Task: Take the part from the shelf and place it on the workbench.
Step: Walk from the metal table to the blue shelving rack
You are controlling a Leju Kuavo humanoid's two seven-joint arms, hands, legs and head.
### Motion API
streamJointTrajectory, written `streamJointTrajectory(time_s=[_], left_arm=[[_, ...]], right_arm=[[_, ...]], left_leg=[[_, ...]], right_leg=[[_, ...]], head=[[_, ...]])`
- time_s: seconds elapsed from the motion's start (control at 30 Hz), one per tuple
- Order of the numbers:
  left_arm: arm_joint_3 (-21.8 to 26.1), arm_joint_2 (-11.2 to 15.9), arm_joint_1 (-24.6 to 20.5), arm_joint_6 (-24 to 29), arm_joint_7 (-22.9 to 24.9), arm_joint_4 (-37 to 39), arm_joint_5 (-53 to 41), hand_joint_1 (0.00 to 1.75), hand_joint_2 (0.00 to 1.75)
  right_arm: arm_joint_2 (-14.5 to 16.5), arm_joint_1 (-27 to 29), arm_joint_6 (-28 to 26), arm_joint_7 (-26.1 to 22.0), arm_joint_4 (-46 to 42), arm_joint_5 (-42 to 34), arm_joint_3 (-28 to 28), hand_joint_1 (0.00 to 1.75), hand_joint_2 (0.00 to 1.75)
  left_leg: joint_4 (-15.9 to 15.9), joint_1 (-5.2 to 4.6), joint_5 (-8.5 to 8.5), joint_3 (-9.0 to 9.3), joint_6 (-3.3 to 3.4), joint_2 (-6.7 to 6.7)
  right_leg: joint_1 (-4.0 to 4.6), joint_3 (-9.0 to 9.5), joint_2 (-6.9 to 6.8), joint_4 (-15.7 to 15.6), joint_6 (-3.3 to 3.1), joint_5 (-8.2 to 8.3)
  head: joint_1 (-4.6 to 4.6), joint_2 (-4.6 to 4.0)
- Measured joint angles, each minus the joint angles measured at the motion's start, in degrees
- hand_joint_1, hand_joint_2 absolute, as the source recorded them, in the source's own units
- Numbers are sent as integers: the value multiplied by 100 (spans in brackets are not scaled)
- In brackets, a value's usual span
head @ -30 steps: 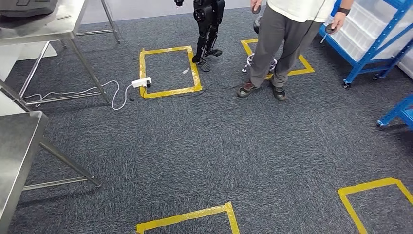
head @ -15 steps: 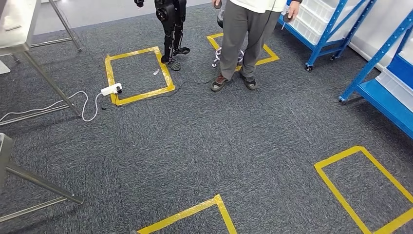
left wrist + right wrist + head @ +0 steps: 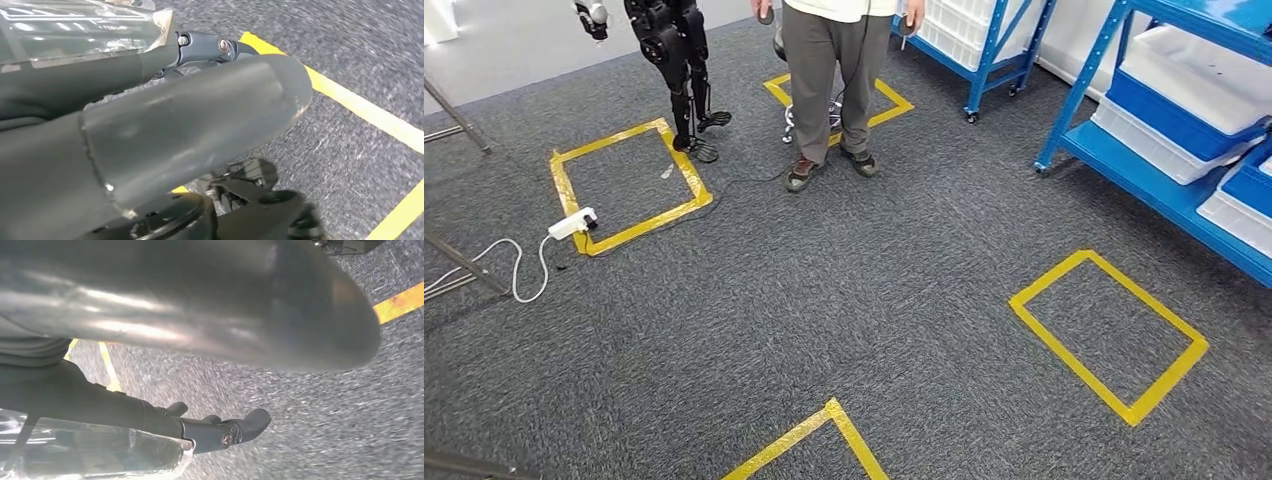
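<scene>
The left hand (image 3: 200, 100) is seen at close range over grey carpet (image 3: 370, 55); nothing is held, fingers extended, though most are hidden behind the thumb. The right hand (image 3: 220, 430) appears likewise empty and extended. Ahead to the right, the blue shelf (image 3: 1164, 150) is cut off; white bins (image 3: 1194, 75) sit on it, and the part cannot be made out.
</scene>
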Motion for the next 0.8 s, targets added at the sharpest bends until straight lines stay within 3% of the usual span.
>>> streamJointTrajectory(time_s=[0.03,0.1,0.17,0.23,0.3,0.37,0.4,0.43,0.47,0.53,0.6,0.67,0.7,0.73,0.8], left_arm=[[0,6,0,-25,21,0,-3,0,0],[0,16,-2,-43,49,0,-10,0,0],[1,12,-5,-47,62,0,-11,0,0],[2,7,-5,-49,65,0,-10,0,0],[3,7,8,-57,62,0,-10,0,0],[3,8,24,-68,61,0,-10,0,0],[3,8,27,-74,61,0,-10,0,0],[3,6,27,-80,61,0,-10,0,0],[2,1,26,-86,61,0,-10,0,0],[2,-8,22,-91,63,-1,-11,0,0],[2,-8,11,-91,70,-1,-15,0,0],[2,-11,-13,-94,80,-1,-20,0,0],[2,-14,-29,-97,85,-1,-21,0,0],[2,-16,-38,-101,88,-1,-21,0,0],[2,-17,-37,-108,95,0,-22,0,0]], right_arm=[[3,-6,0,0,0,-1,1,0,0],[8,-12,-1,0,0,0,2,0,0],[7,4,0,2,0,0,3,0,0],[5,20,0,7,1,0,4,0,0],[7,10,-1,7,2,0,6,0,0],[8,5,-3,-2,2,-1,8,0,0],[7,11,-4,-6,2,-2,8,0,0],[3,18,-5,-7,2,-3,8,0,0],[-3,20,-5,-9,2,-3,8,0,0],[-6,1,-5,-15,2,-3,13,0,0],[0,-22,-5,-25,2,-2,20,0,0],[-1,-19,-5,-30,2,-2,23,0,0],[-2,-11,-5,-31,2,-2,23,0,0],[-4,-6,-4,-32,2,-3,23,0,0],[-6,-10,-3,-37,1,-3,25,0,0]], left_leg=[[-330,1,129,143,15,-111],[-604,-26,179,253,36,-224],[-659,-48,220,263,91,-99],[-748,-43,288,280,176,40],[-793,-53,322,275,223,206],[-791,-67,324,254,230,387],[-790,-70,322,248,228,470],[-789,-68,319,247,222,545],[-786,-65,312,254,210,616],[-773,-86,278,285,153,745],[-757,-119,238,324,78,868],[-753,-107,207,358,14,979],[-717,-85,164,365,-18,943],[-597,-60,61,332,-48,817],[34,-29,-330,75,-89,431]], right_leg=[[11,-8,71,10,12,3],[14,-57,186,11,71,27],[4,-128,273,1,154,58],[16,-262,86,186,180,-38],[23,-577,-236,809,147,-347],[7,-903,-364,1510,157,-620],[-5,-940,-390,1631,193,-643],[-21,-854,-421,1518,242,-579],[-41,-653,-487,1186,295,-451],[-52,-175,-810,355,342,-203],[-27,21,-984,-25,281,-105],[-25,2,-834,-33,193,-85],[-43,6,-763,-40,158,-74],[-65,20,-692,-48,112,-58],[-86,26,-548,-54,36,-27]], head=[[3,0],[7,0],[4,0],[19,0],[49,0],[62,0],[63,0],[66,0],[66,0],[70,0],[55,0],[37,0],[37,0],[30,0],[13,0]])
